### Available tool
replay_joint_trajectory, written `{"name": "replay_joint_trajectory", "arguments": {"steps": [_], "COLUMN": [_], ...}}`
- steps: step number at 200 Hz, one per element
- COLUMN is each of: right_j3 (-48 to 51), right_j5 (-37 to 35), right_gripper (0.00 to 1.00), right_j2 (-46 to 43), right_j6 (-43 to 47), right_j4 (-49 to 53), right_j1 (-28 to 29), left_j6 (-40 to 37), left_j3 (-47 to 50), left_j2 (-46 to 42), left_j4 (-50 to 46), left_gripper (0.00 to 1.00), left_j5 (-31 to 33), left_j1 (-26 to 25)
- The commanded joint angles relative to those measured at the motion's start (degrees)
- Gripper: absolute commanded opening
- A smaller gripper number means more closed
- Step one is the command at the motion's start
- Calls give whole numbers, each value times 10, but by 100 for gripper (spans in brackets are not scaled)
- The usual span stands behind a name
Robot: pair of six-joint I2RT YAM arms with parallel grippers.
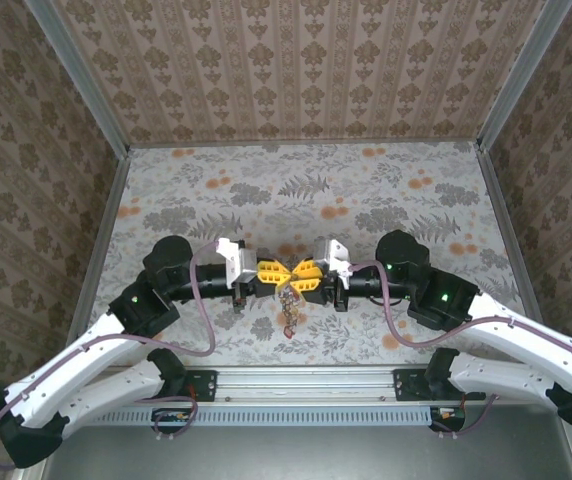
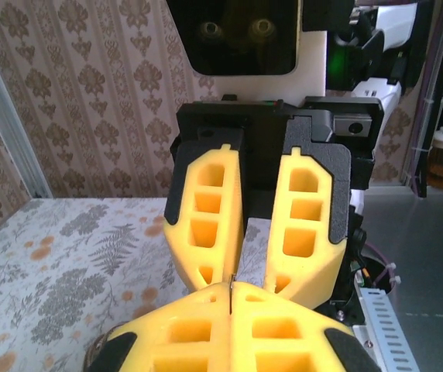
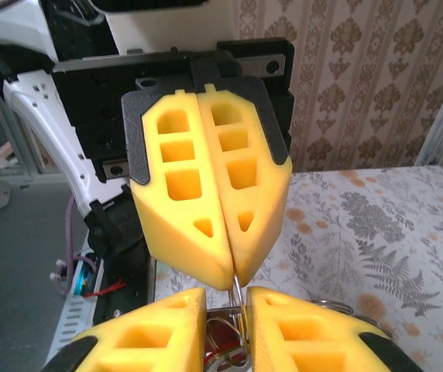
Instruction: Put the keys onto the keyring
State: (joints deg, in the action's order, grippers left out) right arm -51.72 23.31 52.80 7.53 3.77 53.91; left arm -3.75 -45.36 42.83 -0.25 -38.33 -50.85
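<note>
The table carries a grey fern print with orange flowers. The 2 arms, left and right, reach inward above its near half, and their yellow fingertips meet tip to tip.

Left gripper: the 2 fingers are pressed together along their full seam. A thin metal loop of the keyring comes out of the seam at the very tip, pinched there.

Right gripper: the jaws stand narrowly apart, wider at the base than at the tips. The keyring loop runs down through this gap. Whether it touches either finger cannot be told.

The keys hang in a small cluster directly below the 2 meeting fingertips, a little toward the arm bases. In the right wrist view, silver and red parts show just under the right gripper's gap.
</note>
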Motion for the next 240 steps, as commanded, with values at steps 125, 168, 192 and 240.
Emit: {"name": "replay_joint_trajectory", "arguments": {"steps": [125, 168, 192, 240], "right_j3": [30, 33, 32, 14], "right_j5": [47, 65, 68, 22], "right_gripper": [25, 22, 15, 0], "right_j2": [-7, -3, -4, -13], "right_j6": [-93, -95, -92, -70], "right_j4": [-118, -125, -127, -80], "right_j1": [-38, -39, -40, -40], "left_j6": [60, 78, 92, 50], "left_j3": [14, 27, 46, 10], "left_j2": [-25, -21, -21, -19], "left_j4": [149, 199, 246, 136], "left_gripper": [0, 0, 0, 0], "left_j5": [-75, -64, -39, 10], "left_j1": [4, 4, 4, 2]}}
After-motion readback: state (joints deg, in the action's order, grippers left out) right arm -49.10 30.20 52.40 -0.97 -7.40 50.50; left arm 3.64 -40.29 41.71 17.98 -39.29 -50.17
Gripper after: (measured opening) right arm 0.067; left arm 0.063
